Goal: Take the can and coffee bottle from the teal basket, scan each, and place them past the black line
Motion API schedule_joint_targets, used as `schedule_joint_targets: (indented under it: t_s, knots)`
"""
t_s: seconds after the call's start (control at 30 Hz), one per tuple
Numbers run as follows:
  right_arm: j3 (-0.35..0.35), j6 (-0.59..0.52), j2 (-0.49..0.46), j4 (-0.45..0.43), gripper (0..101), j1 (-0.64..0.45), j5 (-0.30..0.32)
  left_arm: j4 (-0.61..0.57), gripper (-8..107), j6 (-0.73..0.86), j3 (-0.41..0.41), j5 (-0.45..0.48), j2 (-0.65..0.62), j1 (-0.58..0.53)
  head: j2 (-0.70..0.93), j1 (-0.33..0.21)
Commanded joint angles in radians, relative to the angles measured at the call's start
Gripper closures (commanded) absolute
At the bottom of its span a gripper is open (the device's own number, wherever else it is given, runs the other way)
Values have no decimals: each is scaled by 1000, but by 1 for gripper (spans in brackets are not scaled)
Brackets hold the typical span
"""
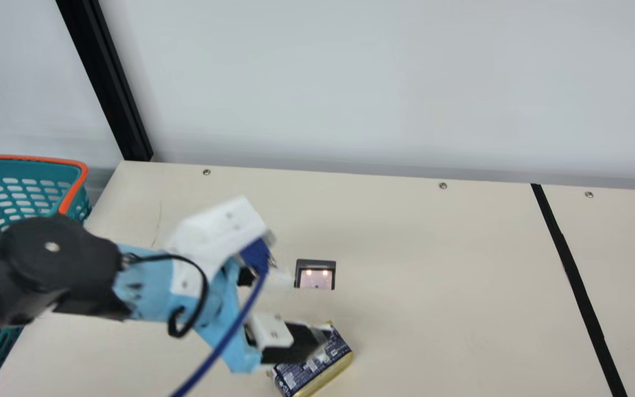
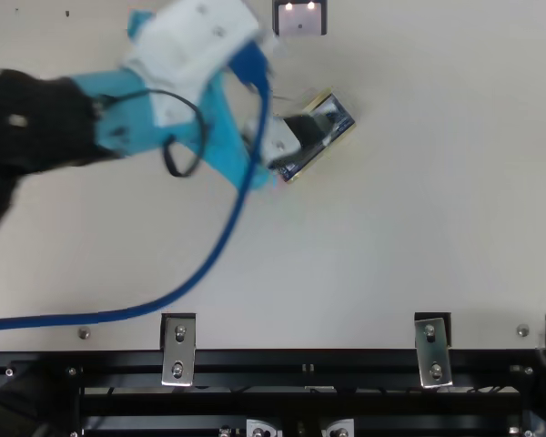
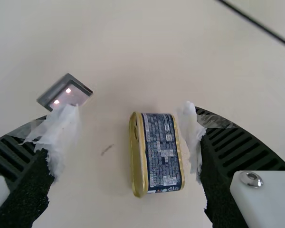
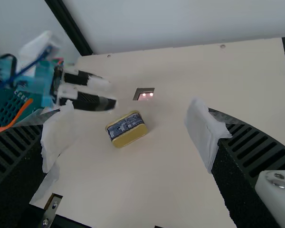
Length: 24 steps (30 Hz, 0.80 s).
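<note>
1. Pale grey wall (image 1: 378, 82) behind the cream bench (image 1: 433, 248).
2. Black post (image 1: 102, 77) against it, near the bench's far left corner.
3. Small screws (image 1: 442, 186) along the bench's far edge.

On the can (image 3: 138, 156), the dark blue label (image 3: 162, 147) carries fine pale print, but I can't make out any of it.
</note>
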Motion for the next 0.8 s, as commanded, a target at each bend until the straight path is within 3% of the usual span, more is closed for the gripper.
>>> schedule_joint_targets:
  t_s: [0.0, 0.17, 0.37, 0.4, 0.47, 0.57, 0.67, 0.77]
  knots:
    - [-1, -26, 61, -1, 0, 24, -35, -78, 9, 11, -2, 36, -40, 95, 0, -7]
    - [3, -76, 200, -14, 0, 102, -118, -219, 9, 85, 22, 69, -99, 237, 0, -7]
    - [-14, -163, 401, 18, 0, 144, -207, -456, 9, 173, 136, 73, -171, 373, 0, -7]
    - [-10, -129, 315, -4, 0, 153, -190, -335, 9, 176, 95, 78, -157, 327, 0, -7]
    - [-13, -161, 369, 16, 0, 152, -221, -399, 9, 194, 128, 73, -172, 363, 0, -7]
    - [-12, -164, 405, 11, 0, 152, -214, -451, 9, 196, 135, 68, -172, 371, 0, -7]
    - [-13, -159, 404, 7, 0, 156, -217, -432, 9, 161, 120, 69, -180, 367, 0, -7]
    - [-33, -177, 441, -28, 0, 174, -196, -435, 9, 213, 112, 15, -196, 362, 0, -7]
